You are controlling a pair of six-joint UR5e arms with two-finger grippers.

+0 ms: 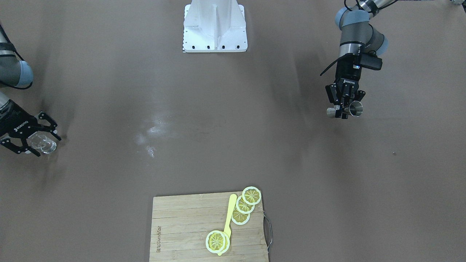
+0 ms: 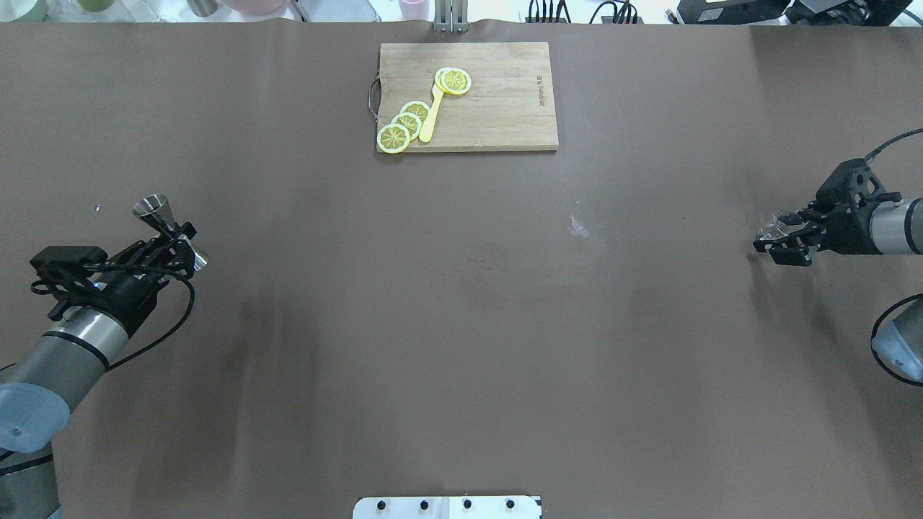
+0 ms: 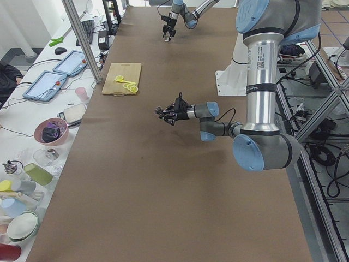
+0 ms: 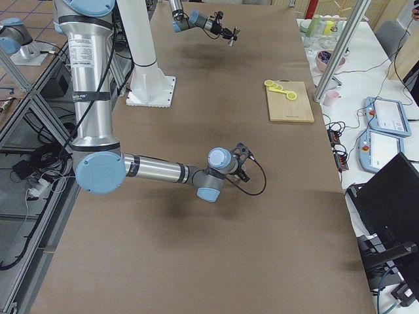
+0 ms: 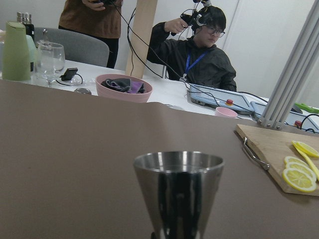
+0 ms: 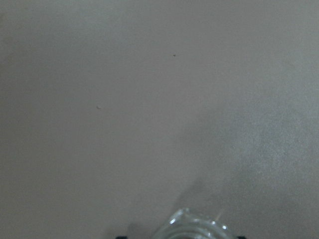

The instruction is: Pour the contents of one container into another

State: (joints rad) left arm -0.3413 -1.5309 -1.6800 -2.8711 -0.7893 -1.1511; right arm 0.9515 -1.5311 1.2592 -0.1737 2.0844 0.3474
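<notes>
Steel jigger (image 1: 356, 108), shiny hourglass, waist clamped in left gripper (image 1: 344, 113).

Even overhead light, soft shadows, sharp focus.

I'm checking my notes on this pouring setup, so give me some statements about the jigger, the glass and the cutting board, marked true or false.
The left gripper grips the jigger. True.
The glass stands free on the table. False: the right gripper holds it.
Lemon slices lie on the cutting board. True.
The jigger is right over the glass. False: they are far apart, at opposite ends of the table.
</notes>
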